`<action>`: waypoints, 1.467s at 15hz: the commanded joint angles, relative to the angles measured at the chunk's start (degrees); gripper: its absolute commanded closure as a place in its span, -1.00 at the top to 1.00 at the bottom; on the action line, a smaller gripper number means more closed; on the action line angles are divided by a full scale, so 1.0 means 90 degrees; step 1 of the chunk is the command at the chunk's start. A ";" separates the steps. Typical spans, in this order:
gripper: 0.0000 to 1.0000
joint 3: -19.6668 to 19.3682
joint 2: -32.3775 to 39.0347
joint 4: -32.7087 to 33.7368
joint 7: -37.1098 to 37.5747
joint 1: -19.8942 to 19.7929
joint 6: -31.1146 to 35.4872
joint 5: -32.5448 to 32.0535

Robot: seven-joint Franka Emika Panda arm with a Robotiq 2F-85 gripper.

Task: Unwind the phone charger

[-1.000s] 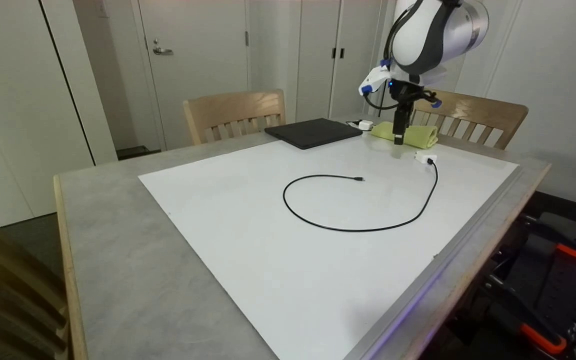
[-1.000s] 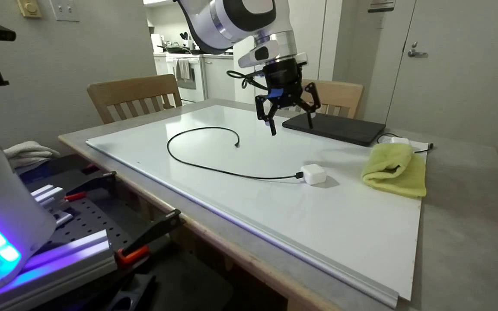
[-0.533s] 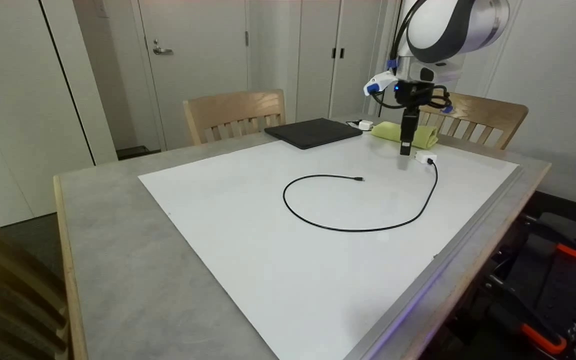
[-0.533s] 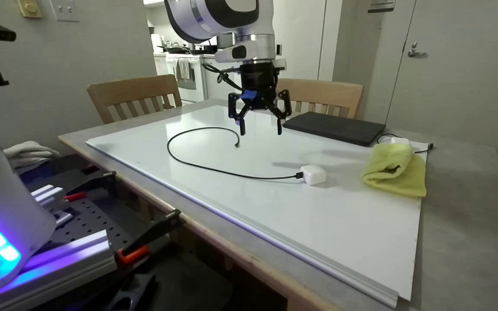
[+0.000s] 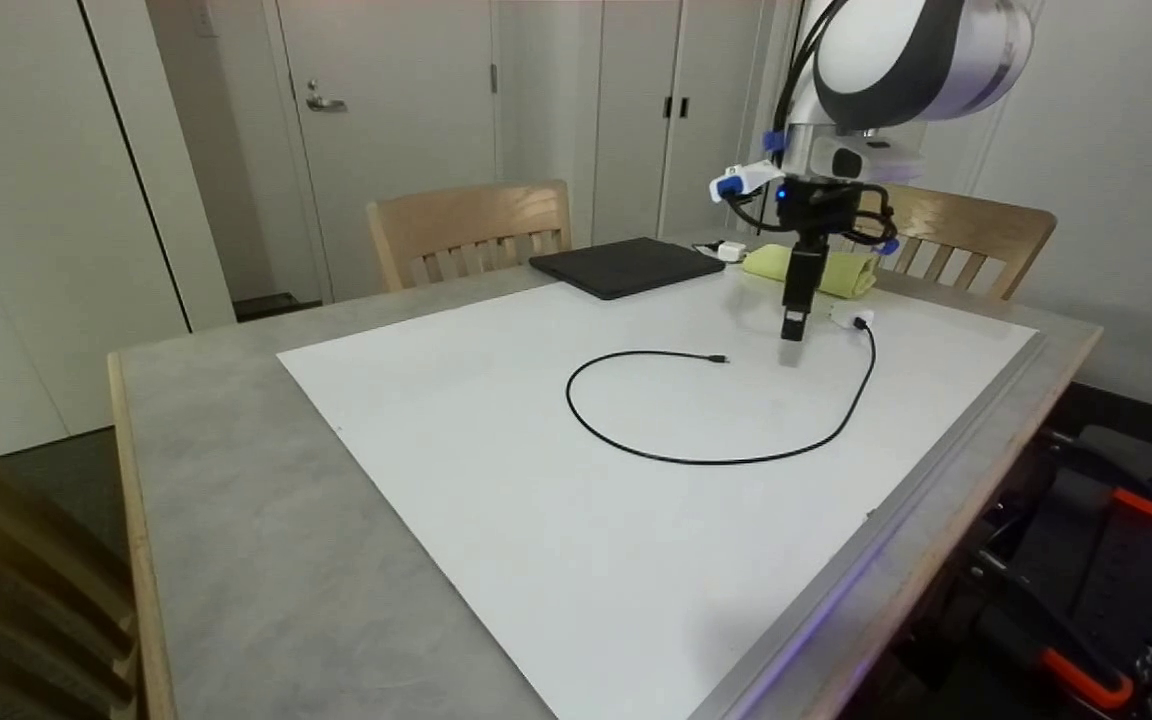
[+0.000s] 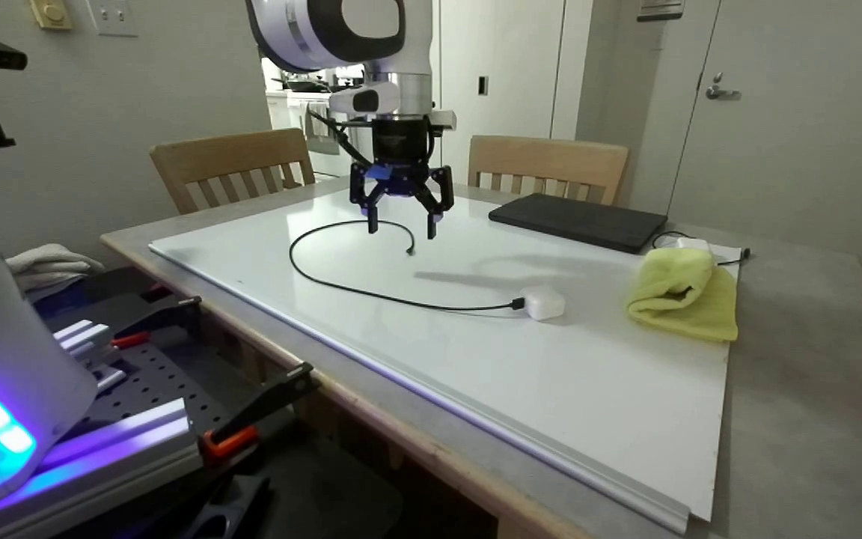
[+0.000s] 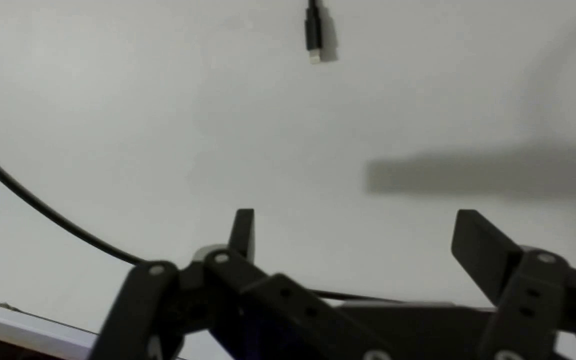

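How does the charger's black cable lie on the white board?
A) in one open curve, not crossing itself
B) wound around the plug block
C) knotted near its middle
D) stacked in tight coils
A: in both exterior views the cable sweeps from the white plug block to its free connector without meeting itself.

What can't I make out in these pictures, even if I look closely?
Wrist view: the hand covers part of the cable; the left and top edges cut off more.
In an exterior view: the yellow cloth hides the lower part of a small white block.
In an exterior view: one finger blocks sight of the other.
In both exterior views: the arm runs off the top edge.
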 commanded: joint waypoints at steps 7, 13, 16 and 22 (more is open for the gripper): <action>1.00 0.0698 0.0732 0.0438 -0.0191 -0.0052 0.0938 -0.0084; 1.00 0.0688 0.1727 0.1493 -0.0556 -0.0028 0.0627 -0.0039; 1.00 0.0724 0.2066 0.1901 -0.0773 -0.0063 0.0515 0.0050; 1.00 0.0627 0.2165 0.2263 -0.0930 -0.0005 0.0147 0.0012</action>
